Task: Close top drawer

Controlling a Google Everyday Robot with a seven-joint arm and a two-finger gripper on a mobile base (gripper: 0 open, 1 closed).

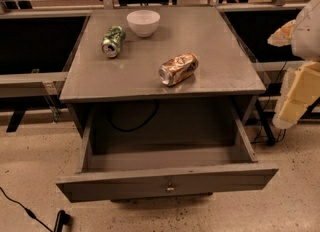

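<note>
— Where's the top drawer [165, 182]?
— Pulled well out beneath the worktop's [220, 71] front edge: grey, wide, shallow, one small knob [170, 188] mid-front.
— And the hand [295, 96]?
— Right of the worktop, touching nothing. Its fingers are wide apart.

arm [308, 26]: upper right edge, angled down | claw [294, 101]: below it, at right edge

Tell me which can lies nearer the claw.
The orange-brown can near the front edge of the cabinet top; the green can lies farther left, by the bowl. The claw hangs far right.
</note>
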